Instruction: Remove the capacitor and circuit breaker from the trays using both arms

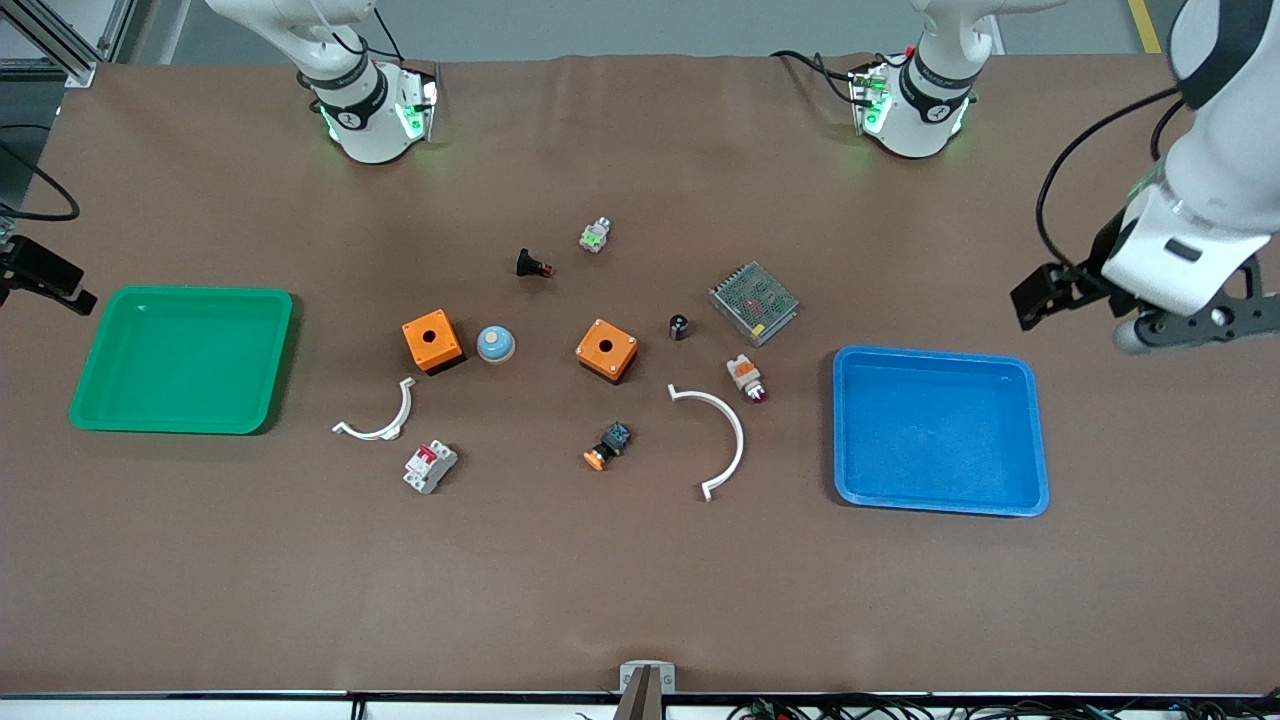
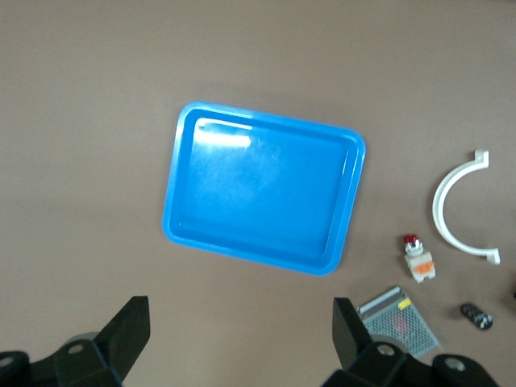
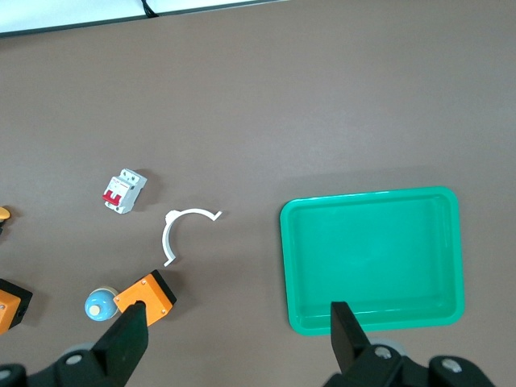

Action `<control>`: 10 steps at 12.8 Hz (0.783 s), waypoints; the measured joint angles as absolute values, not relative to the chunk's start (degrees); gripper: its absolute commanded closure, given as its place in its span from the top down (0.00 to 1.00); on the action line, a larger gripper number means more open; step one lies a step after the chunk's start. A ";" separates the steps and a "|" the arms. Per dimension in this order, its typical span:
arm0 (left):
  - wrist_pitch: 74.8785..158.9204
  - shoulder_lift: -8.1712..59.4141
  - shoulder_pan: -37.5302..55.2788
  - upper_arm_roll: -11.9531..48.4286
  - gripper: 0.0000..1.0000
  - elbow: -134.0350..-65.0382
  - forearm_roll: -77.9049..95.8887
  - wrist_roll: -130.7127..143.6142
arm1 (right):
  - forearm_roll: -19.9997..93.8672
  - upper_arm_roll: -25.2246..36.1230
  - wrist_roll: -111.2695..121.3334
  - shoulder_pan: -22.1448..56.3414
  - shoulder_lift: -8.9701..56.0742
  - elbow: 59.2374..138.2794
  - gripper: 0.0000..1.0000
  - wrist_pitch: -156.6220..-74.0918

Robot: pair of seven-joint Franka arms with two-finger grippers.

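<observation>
The capacitor (image 1: 679, 327), a tiny black cylinder, stands between an orange box and a metal mesh unit; it also shows in the left wrist view (image 2: 476, 315). The breaker (image 1: 430, 466), white-grey with a red lever, lies nearer the front camera than a small white arc; it also shows in the right wrist view (image 3: 123, 191). My left gripper (image 1: 1045, 295) (image 2: 240, 334) is open and empty over the table beside the blue tray. My right gripper (image 1: 45, 275) (image 3: 239, 339) is open and empty over the table beside the green tray.
A green tray (image 1: 180, 360) lies at the right arm's end and a blue tray (image 1: 940, 430) at the left arm's end. Between them lie two orange boxes (image 1: 432, 341) (image 1: 606, 350), a mesh unit (image 1: 754, 302), two white arcs, an indicator light (image 1: 745, 377) and several buttons.
</observation>
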State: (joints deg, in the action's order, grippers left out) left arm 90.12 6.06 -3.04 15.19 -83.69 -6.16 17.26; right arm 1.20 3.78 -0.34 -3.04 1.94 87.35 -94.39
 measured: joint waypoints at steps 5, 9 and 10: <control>88.49 -0.52 -2.86 9.42 1.00 -90.01 -1.58 10.32 | 1.20 2.34 -2.21 -3.05 1.93 87.21 1.00 -93.47; 88.35 -1.63 0.86 6.28 1.00 -90.69 -1.52 10.23 | 1.19 -1.00 -5.11 -3.70 1.91 87.19 1.00 -93.20; 88.35 -1.63 1.17 5.97 1.00 -90.69 -1.52 10.23 | 1.19 -1.45 -5.32 -4.05 1.91 87.19 1.00 -93.20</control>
State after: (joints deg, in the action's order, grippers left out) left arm 88.35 -1.63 1.17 5.97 -90.69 -1.52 10.23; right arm 1.19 -1.45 -5.32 -4.05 1.91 87.19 -93.20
